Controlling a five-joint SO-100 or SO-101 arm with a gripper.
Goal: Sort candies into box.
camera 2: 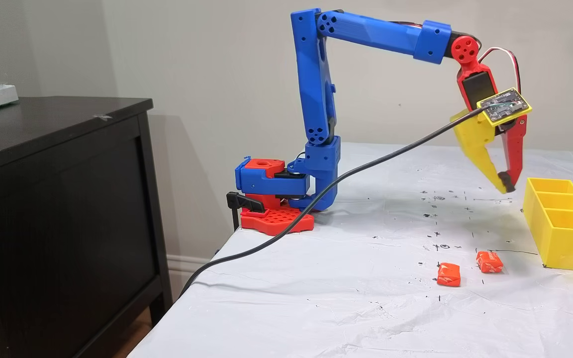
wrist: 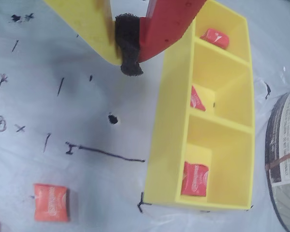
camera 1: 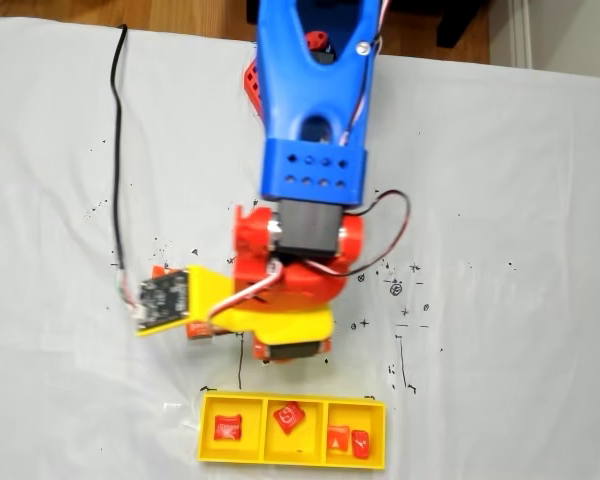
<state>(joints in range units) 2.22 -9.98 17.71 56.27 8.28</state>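
Candies: four sit inside the box (camera 1: 292,458), a yellow three-compartment tray near the table edge. In a fixed view from above, the left compartment holds one candy (camera 1: 227,429), the middle one candy (camera 1: 288,417) tilted against a wall, and the right compartment two, side by side (camera 1: 338,438) (camera 1: 360,444). Two more candies lie loose on the white table cover (camera 2: 316,298), close to each other and near the box's end: one (camera 2: 448,275) farther from the box, one (camera 2: 489,262) nearer. In the wrist view a loose candy (wrist: 50,202) rests on the sheet below a drawn black line. Gripper (camera 2: 505,188) hangs above the table just beside the box, apart from it, tips pointing down. Yellow finger and red finger meet at a black pad (wrist: 128,46); jaws closed with nothing visible between them. Pen marks (camera 2: 438,246) dot the sheet. A black cable (camera 2: 316,204) runs from the wrist camera board off the table edge.
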